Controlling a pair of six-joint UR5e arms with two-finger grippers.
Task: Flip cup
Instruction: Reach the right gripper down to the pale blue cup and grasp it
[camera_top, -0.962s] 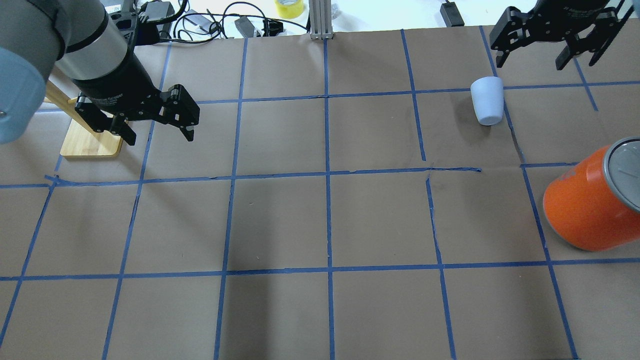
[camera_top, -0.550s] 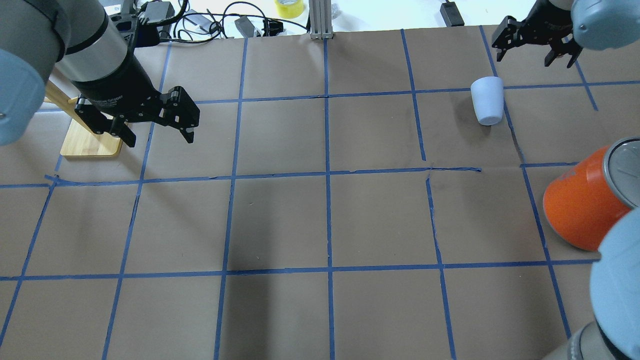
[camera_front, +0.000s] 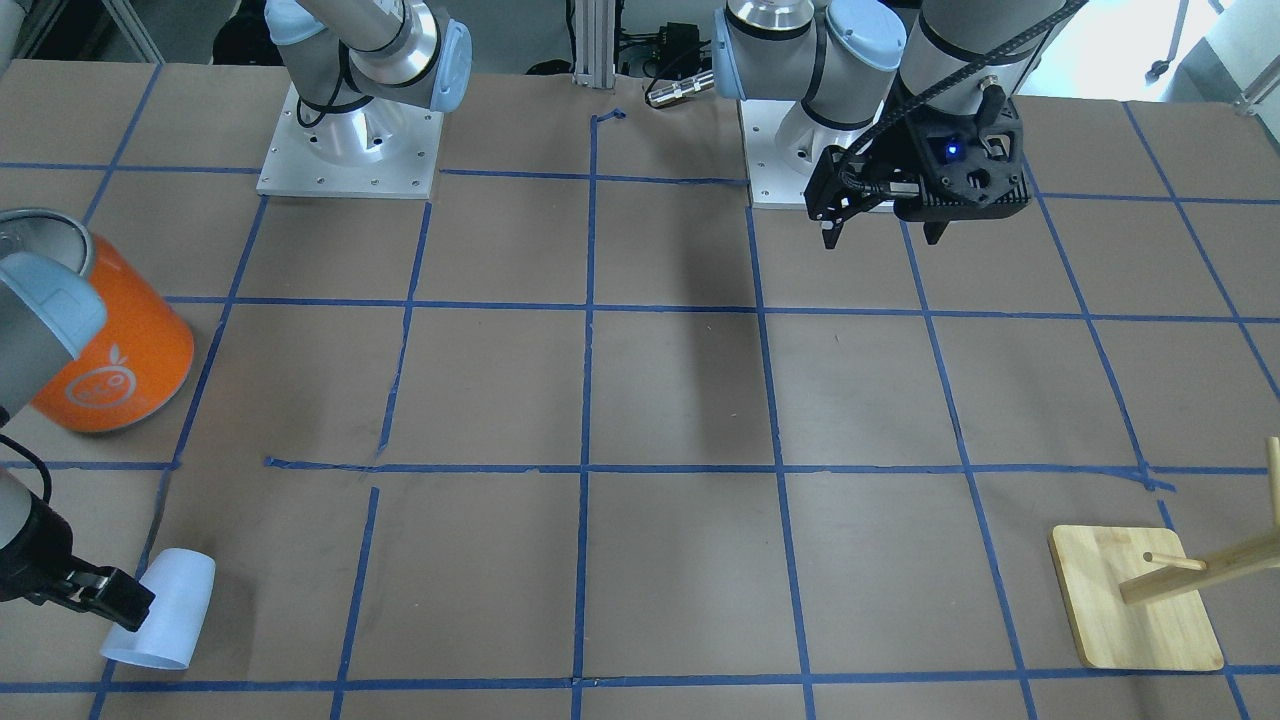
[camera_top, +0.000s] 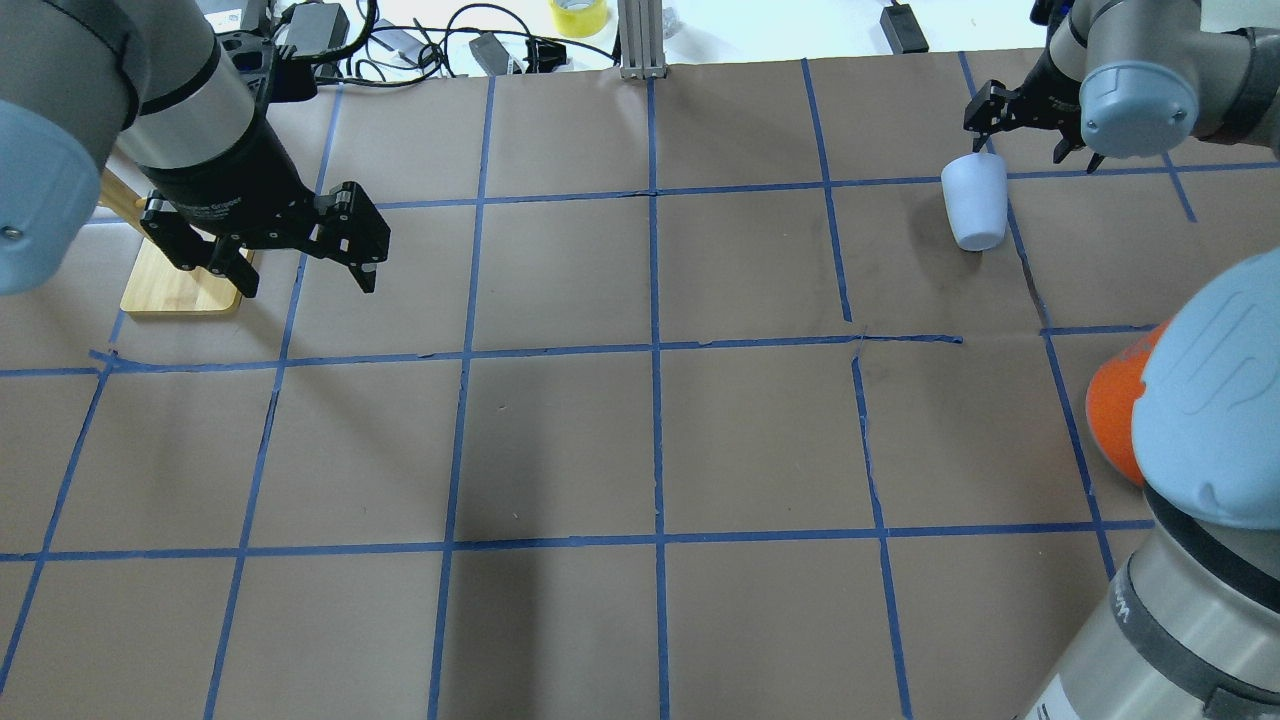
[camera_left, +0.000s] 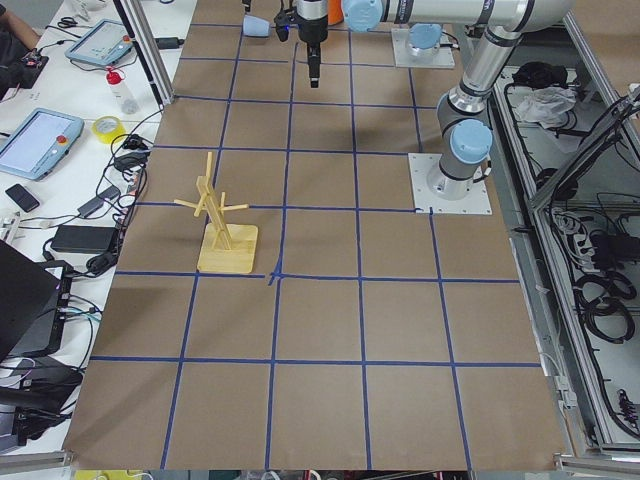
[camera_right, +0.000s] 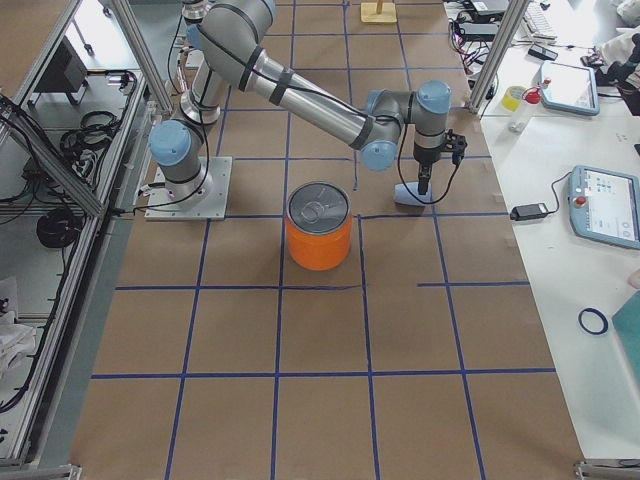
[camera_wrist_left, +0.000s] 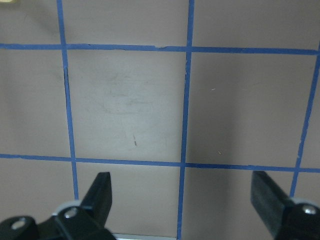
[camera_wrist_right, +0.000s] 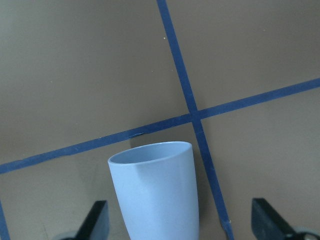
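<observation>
The pale blue-white cup (camera_top: 975, 205) lies on its side at the far right of the table, wide end away from the robot. It also shows in the front view (camera_front: 165, 610) and the right wrist view (camera_wrist_right: 157, 195). My right gripper (camera_top: 1035, 155) is open and empty, low, close to the cup. In the right wrist view its fingers (camera_wrist_right: 97, 220) stand wide apart on either side of the cup. My left gripper (camera_top: 305, 282) is open and empty, above the table at the far left, and its fingers (camera_wrist_left: 102, 192) frame bare paper.
A large orange can (camera_top: 1115, 420) stands at the right, partly hidden by my right arm's elbow (camera_top: 1215, 390). A wooden peg stand (camera_top: 180, 285) is beside my left gripper. Cables and a yellow tape roll (camera_top: 578, 15) lie past the table's far edge.
My right gripper has swung down and left to the cup, and its elbow now covers much of the can. My left gripper has shifted slightly. The cup has not moved.
</observation>
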